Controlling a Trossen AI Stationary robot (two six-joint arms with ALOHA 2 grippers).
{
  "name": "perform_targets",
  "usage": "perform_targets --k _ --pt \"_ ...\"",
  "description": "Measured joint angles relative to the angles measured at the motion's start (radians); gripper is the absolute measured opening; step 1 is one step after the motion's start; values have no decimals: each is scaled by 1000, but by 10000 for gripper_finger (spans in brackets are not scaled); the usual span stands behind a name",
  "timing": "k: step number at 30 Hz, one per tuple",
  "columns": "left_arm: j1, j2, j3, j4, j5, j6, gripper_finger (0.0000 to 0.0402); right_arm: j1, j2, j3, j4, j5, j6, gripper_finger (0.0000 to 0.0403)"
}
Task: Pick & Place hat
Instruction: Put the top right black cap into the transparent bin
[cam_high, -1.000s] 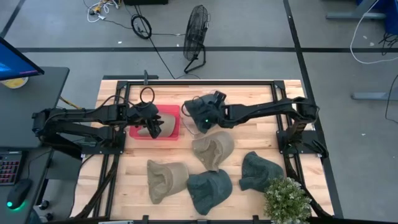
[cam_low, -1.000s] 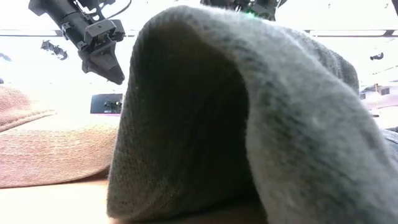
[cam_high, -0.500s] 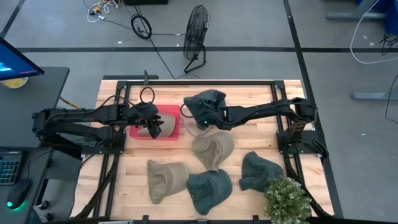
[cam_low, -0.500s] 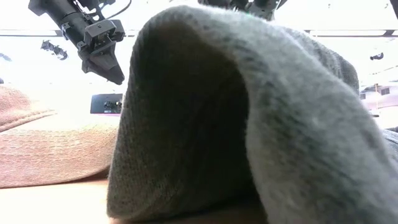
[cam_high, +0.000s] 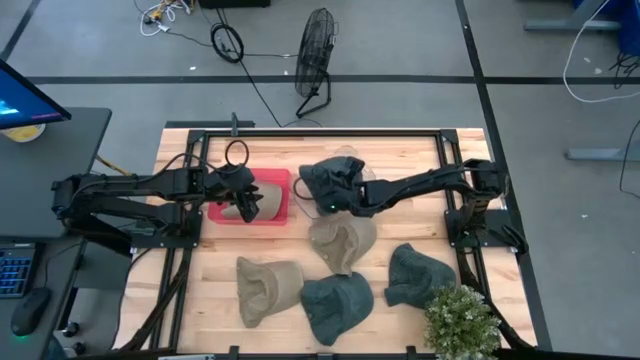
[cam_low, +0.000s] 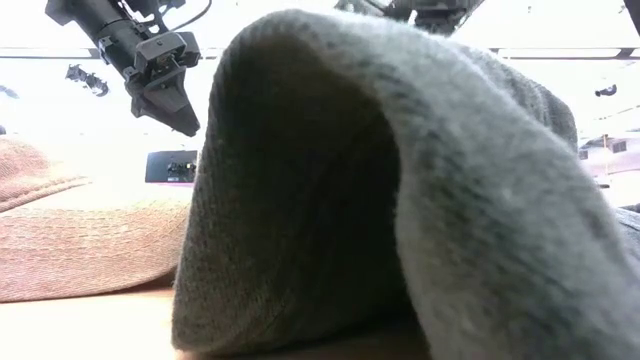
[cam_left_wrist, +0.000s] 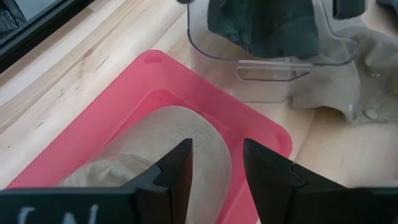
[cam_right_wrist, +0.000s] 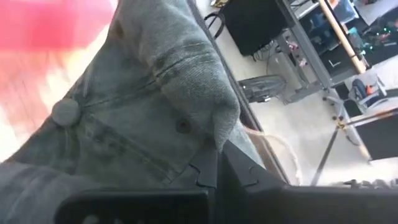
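Two arms are seen over the wooden tabletop (cam_high: 200, 290). A dark grey hat (cam_high: 330, 178) is gripped in the closed jaws of the right gripper (cam_right_wrist: 217, 163) and held up over a clear bin (cam_left_wrist: 273, 59), which sits just beside the red bin (cam_high: 280, 212) on its right side. Folded denim-like cloth with a round button is seen pinched between the jaws in the right wrist view.

The left gripper (cam_left_wrist: 214, 165) is held above the red bin, jaws parted and empty — a tan hat (cam_left_wrist: 168, 149) is seen lying inside the bin below them.

Four more hats lie on the tabletop nearer the front: a tan hat (cam_high: 342, 240) just below the clear bin, another tan one (cam_high: 268, 288), a dark one (cam_high: 338, 305) and a second dark one (cam_high: 418, 272) beside a potted plant (cam_high: 462, 322). The low view is mostly blocked by a grey hat close to the camera.
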Motion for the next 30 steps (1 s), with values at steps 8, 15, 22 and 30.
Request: perform_targets --k 8,15,22,30 --pt "0 0 0 -4 0 9 145 10 -1 -131 177 -10 -47 4" --pt "0 0 0 -5 0 9 145 -3 -2 -142 176 -32 -82 54" --pt "0 0 0 -6 0 6 145 11 -8 -25 0 -110 -99 142" --pt "0 0 0 -12 0 8 145 -18 -16 110 13 -230 -297 230"
